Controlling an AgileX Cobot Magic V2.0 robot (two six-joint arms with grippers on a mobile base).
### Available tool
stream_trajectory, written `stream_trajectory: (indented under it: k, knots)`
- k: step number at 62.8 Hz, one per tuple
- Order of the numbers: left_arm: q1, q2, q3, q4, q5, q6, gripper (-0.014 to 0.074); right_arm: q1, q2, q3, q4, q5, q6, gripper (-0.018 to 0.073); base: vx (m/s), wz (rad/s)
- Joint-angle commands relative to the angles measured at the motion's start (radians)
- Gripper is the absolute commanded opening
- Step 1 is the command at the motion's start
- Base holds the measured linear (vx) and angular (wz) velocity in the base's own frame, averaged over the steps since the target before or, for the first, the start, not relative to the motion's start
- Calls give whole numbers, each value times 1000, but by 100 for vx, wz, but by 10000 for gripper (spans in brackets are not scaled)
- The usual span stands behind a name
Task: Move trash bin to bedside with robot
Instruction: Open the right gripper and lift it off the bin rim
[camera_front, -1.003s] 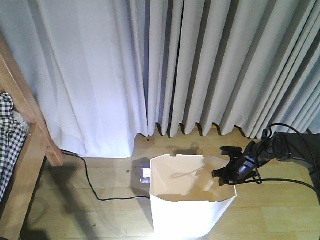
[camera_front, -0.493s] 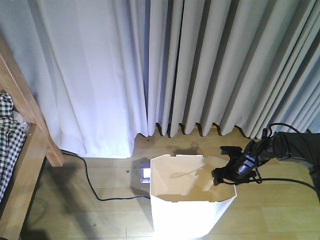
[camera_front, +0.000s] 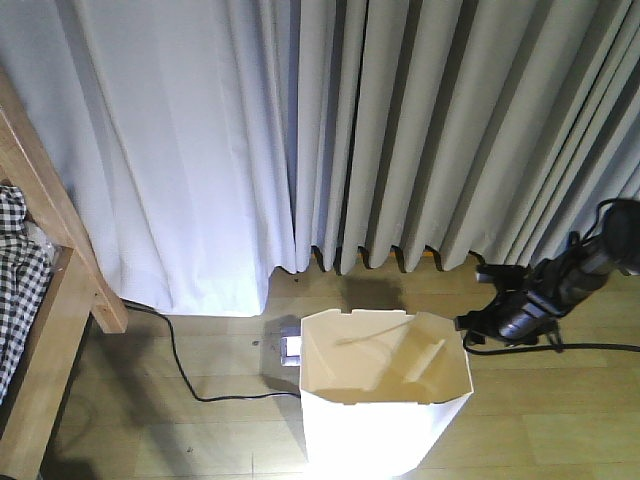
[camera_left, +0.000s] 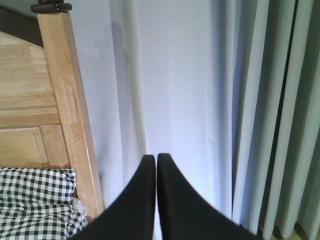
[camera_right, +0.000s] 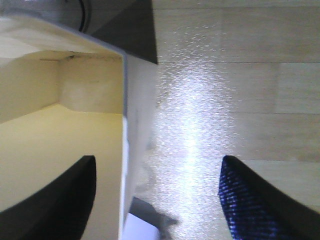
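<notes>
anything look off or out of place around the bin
Nothing is spilled or damaged. The trash bin stands upright on the floor, well right of the bed. A black cable trails across the floor beside it. The right gripper hangs open just off its rim.

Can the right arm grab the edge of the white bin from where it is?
Probably yes. The right tool is open right beside the bin, its rim lies between the two fingers, and nothing blocks the way.
</notes>
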Motion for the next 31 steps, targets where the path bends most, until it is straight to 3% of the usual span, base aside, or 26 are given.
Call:
stream_trajectory:
  k: [1, 15, 31]
  knots:
    - [0, -4, -21, -5, -73, -4, -6, -5, -180, 116, 7, -87, -44, 468, 0, 0]
    - [0, -4, -21, -5, -73, -4, -6, -5, -480, 392, -59, -160, -56, 458, 0, 0]
    - [0, -4, -21, -5, -73, -4, -6, -4, -954, 604, -58, -168, -57, 458, 0, 0]
